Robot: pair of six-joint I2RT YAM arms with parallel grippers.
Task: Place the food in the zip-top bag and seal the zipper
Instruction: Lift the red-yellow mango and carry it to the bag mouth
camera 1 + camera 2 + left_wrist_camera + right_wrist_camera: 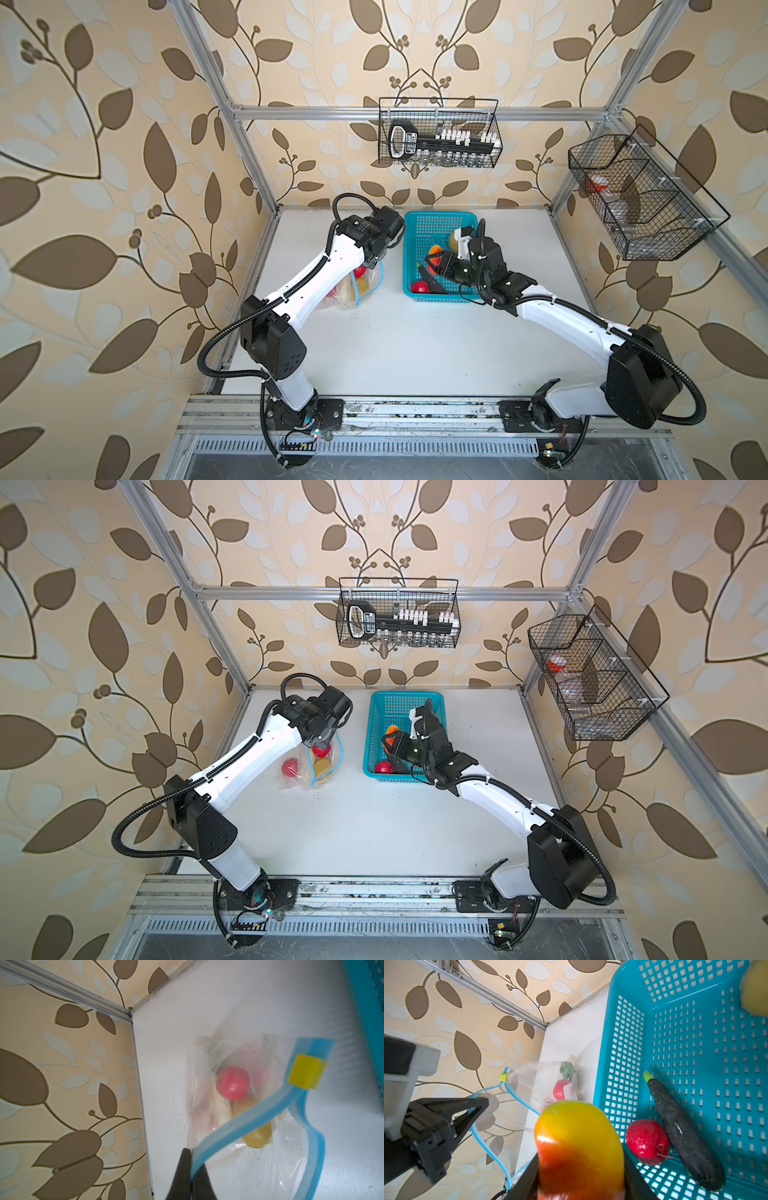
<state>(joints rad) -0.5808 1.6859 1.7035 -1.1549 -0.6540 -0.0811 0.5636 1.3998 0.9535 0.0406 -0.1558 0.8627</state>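
With the left gripper (190, 1151) we pinch the zipper (249, 1114). The zip-top bag (199, 1105) hangs open below it, holding a tomato (232, 1082) and a potato (257, 1134). The right gripper (581, 1180) clamps the pepper (579, 1142). Beside it in the basket (623, 1043), a second tomato (646, 1141), the eggplant (683, 1132) and a second potato (756, 991) remain. Sealing is pending.

A white flat tabletop (415, 353) is shown; a turquoise perforated plastic basket (432, 227) is set at 12 o'clock, a clear thin plastic bag (301, 782) at 10 o'clock.
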